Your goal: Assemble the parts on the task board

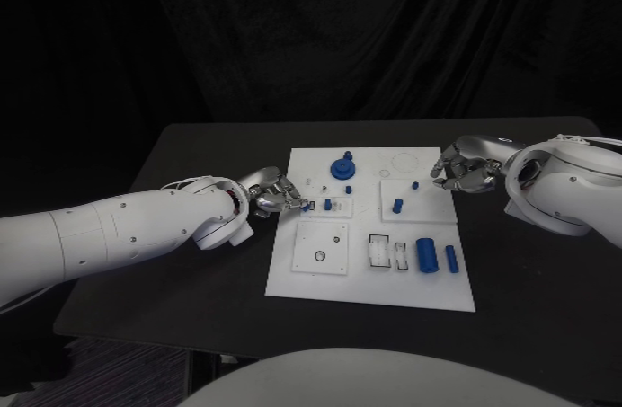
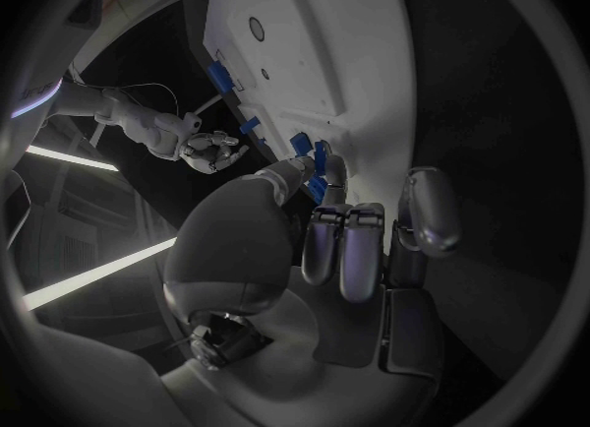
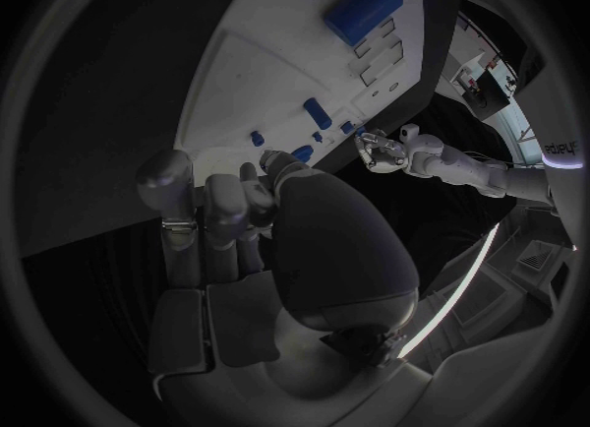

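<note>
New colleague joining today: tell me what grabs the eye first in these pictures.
The white task board lies mid-table, dotted with blue parts. The left hand pinches a small blue part at the board's left edge, while the right hand hovers at its far right corner.

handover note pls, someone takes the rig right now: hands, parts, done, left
Left hand: at the task board's left edge, fingertips on a small blue part there; the left wrist view suggests a pinch, but I can't confirm a grip.
Right hand: at the board's right edge, fingers curled; contents not discernible.
Parts: blue round stacked piece stands near the board's far middle; small pegs on the right-hand plate; large cylinder and slimmer one lie at the near right.
Done: some pieces appear seated.
Left: both cylinders still loose; near-left plate shows an open hole.
</note>
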`<state>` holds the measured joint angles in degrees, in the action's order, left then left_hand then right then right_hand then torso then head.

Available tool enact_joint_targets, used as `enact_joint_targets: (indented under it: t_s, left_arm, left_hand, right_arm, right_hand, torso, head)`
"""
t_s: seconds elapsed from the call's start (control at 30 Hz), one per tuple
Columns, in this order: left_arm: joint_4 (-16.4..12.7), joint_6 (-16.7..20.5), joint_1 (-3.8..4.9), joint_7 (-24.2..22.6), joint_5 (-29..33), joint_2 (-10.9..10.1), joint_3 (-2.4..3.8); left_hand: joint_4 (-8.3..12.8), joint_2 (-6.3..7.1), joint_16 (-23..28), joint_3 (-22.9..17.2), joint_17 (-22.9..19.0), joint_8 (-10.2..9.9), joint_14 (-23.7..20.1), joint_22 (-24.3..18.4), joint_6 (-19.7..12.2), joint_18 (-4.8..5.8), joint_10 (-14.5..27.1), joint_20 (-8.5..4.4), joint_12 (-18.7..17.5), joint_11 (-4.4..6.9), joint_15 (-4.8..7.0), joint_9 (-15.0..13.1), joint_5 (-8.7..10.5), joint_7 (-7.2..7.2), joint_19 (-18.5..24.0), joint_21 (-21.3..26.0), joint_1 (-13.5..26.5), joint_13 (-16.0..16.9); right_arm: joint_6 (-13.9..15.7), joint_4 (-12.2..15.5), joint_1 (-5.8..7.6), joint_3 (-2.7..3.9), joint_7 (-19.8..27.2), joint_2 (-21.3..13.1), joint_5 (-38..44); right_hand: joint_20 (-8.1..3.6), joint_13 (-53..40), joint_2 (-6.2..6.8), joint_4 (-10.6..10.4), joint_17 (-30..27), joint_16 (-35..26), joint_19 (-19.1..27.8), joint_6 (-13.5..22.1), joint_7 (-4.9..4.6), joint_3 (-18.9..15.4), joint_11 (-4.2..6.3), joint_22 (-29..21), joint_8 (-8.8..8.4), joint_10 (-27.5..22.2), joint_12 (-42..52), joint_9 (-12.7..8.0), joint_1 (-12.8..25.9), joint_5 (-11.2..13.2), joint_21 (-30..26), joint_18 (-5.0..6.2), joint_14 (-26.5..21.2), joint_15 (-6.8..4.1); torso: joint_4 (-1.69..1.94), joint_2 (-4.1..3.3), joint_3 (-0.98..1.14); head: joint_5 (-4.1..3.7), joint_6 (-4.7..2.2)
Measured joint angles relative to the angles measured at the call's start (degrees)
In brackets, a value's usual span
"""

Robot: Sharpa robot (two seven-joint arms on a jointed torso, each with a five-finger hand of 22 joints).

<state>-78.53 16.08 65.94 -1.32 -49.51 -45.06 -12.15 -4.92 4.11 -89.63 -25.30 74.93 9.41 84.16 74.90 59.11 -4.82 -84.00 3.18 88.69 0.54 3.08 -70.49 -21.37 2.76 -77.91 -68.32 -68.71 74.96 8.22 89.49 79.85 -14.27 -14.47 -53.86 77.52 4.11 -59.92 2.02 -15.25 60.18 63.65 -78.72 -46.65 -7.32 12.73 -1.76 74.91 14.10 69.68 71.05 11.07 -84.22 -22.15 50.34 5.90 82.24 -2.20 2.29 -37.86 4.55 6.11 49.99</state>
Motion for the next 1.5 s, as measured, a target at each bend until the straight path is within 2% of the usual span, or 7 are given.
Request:
enact_joint_targets:
  t_s: [0.07, 0.2, 0.57, 0.97, 1.1, 1.27, 1.5]
  left_arm:
    - [-0.1, 0.3, 0.00, -0.1, 0.7, -0.1, 0.00]
    - [-0.3, 0.7, -0.01, -0.2, 2.6, -0.2, 0.00]
    - [-1.6, 3.4, -0.05, -0.5, 6.3, -0.3, -0.01]
    - [-2.0, 9.8, -0.08, -1.1, 7.4, 0.8, -0.01]
    - [-1.8, 11.5, -0.11, -0.8, 6.4, 1.3, -0.01]
    - [-1.7, 13.0, -0.20, 0.3, 3.3, 1.7, 0.00]
    - [-2.1, 14.6, -0.52, 3.3, -2.1, 2.0, 0.00]
  left_hand:
    - [0.7, 0.26, 0.0, -1.1, 0.0, 0.3, 0.0, 0.0, 0.1, 0.00, 0.0, 0.00, 0.1, 0.00, 0.00, -0.2, 0.04, 0.09, 0.0, 0.0, 0.3, 0.0]
    - [0.4, 0.26, 0.0, -1.3, 0.0, 0.6, 0.0, 0.0, 0.1, 0.00, 0.0, 0.00, 0.3, 0.00, 0.00, -0.5, 0.07, 0.11, 0.0, -0.4, 0.3, 0.0]
    - [-0.7, 0.71, 0.0, -3.5, 0.0, 3.9, -0.2, 0.0, 0.2, 0.00, 0.0, -0.31, 0.9, 0.39, 0.21, -4.2, -0.31, 0.14, -0.3, -1.6, 0.7, 0.0]
    - [-1.6, 1.43, 0.0, -4.4, 0.0, 5.4, -0.2, 0.0, 0.0, 0.00, 0.0, -0.50, 1.1, 0.39, 0.21, -4.5, -0.69, -0.08, -1.0, -2.8, 1.0, 0.0]
    - [-1.7, 1.83, 0.0, -5.3, 0.0, 5.9, -0.1, 0.0, 0.0, 0.00, 0.1, -0.54, 1.1, 0.50, 0.33, -4.5, -0.62, -0.09, -1.3, -3.5, 1.4, 0.0]
    - [-1.7, 2.13, 0.0, -6.0, 0.0, 6.6, -0.2, 0.0, 0.0, -0.01, 0.0, -0.61, 1.1, 0.80, 0.62, -4.5, 0.43, -0.08, -1.9, -4.4, 1.7, 0.0]
    - [-1.7, 2.43, 0.0, -6.6, 0.0, 7.0, -0.2, 0.0, 0.0, -0.01, 0.0, -0.80, 1.1, 0.80, 0.62, -4.5, 0.84, -0.08, -2.1, -4.9, 2.0, 0.0]
  right_arm:
    - [-0.1, 0.0, 0.00, 0.00, 0.0, 0.0, 0.0]
    - [-0.2, -0.1, 0.00, 0.00, -0.1, 0.0, 0.0]
    - [-0.5, -0.2, -0.01, 0.00, -0.3, 0.1, -0.2]
    - [-0.6, -0.2, -0.15, 0.00, -0.4, 0.2, -0.3]
    - [-0.5, -0.2, -0.16, 0.00, -0.4, 0.1, -0.4]
    - [0.2, 0.0, -0.17, 0.00, -0.1, -0.1, -0.4]
    - [3.0, 0.2, -0.17, 0.00, 0.8, -0.7, -0.4]
  right_hand:
    - [0.00, 0.0, 0.00, 0.0, 0.0, 0.0, 0.0, 0.0, 0.00, 0.0, -0.19, 0.0, 0.10, -0.2, 0.0, 0.0, 0.0, 0.0, 0.0, 0.85, 0.0, 0.00]
    - [0.00, 0.1, 0.00, 0.0, -0.1, -0.3, 0.0, 0.0, 0.00, 0.0, -0.19, 0.0, 0.09, -0.2, 0.0, 0.0, 0.0, 0.0, -0.4, 0.85, 0.0, 0.00]
    - [-0.03, 0.7, 0.01, 0.2, -0.5, -0.8, 0.4, 0.0, 0.00, 0.2, -0.04, 0.0, 0.10, -0.8, -0.6, 0.0, -0.5, 0.0, -1.1, 0.83, -0.3, 0.05]
    - [0.00, 1.0, 0.01, 0.3, -0.7, -0.8, 0.4, 0.0, 0.00, 0.3, -0.19, 0.0, 0.09, -1.0, -0.7, 0.0, -0.5, 0.0, -1.2, 0.82, -0.3, 0.05]
    - [0.00, 1.2, 0.01, 0.3, -0.7, -0.8, 0.4, 0.0, 0.00, 0.3, -0.19, 0.0, 0.10, -1.0, -0.9, 0.0, -0.5, 0.0, -1.4, 0.83, -0.3, 0.05]
    - [0.00, 1.0, 0.31, 0.3, -0.6, -0.8, 0.4, 0.0, 0.00, 0.3, -0.19, 0.0, 0.09, -1.0, -0.9, 0.0, -0.8, 0.0, -1.4, 0.82, -0.3, 0.05]
    - [0.00, 0.2, 0.56, 0.3, 0.2, -0.4, 0.4, 0.0, 0.00, 0.3, -0.05, 0.0, 0.09, -0.9, -0.5, 0.0, -1.0, 0.0, -0.4, 0.82, -0.3, 0.05]
  torso:
    - [0.01, 0.00, 0.00]
    - [0.01, 0.00, 0.01]
    - [0.00, 0.01, 0.03]
    - [0.03, 0.05, 0.03]
    - [0.04, 0.05, 0.04]
    - [0.03, 0.09, 0.06]
    - [-0.04, 0.08, 0.09]
  head:
    - [0.00, 0.00]
    - [-0.03, 0.00]
    - [0.05, 0.00]
    - [-0.05, 0.00]
    - [-0.09, 0.00]
    - [0.00, 0.00]
    - [0.13, 0.00]
